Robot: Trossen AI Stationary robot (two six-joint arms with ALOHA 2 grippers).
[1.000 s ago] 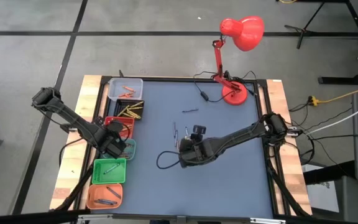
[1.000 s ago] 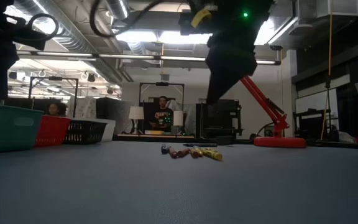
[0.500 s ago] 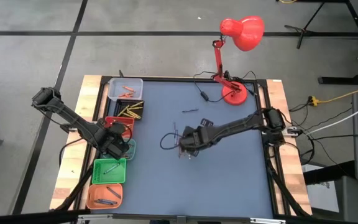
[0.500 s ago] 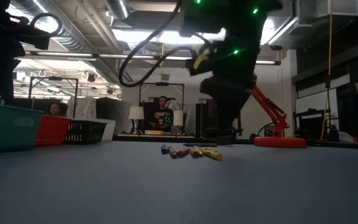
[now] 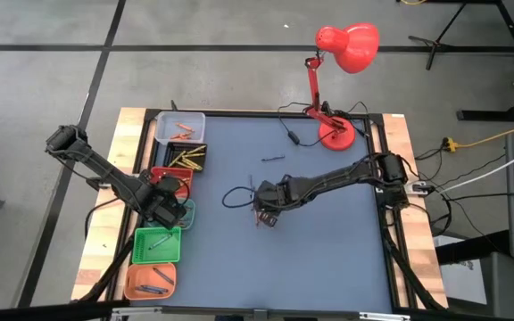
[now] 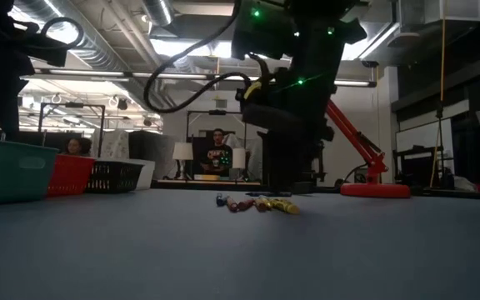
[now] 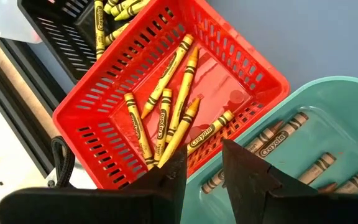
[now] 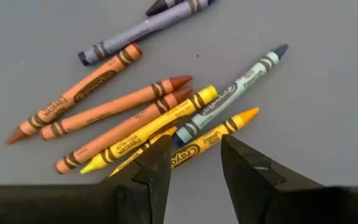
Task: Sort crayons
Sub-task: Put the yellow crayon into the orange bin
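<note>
Tabletop point(image 5: 328, 241): right end effector point(image 8: 195, 163) open over crayons point(image 8: 145, 115).

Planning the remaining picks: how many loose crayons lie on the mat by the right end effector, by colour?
Orange crayons: 3
Yellow crayons: 3
Pale blue crayon: 1
Purple-grey crayons: 2, one cut off
Total: 9
</note>
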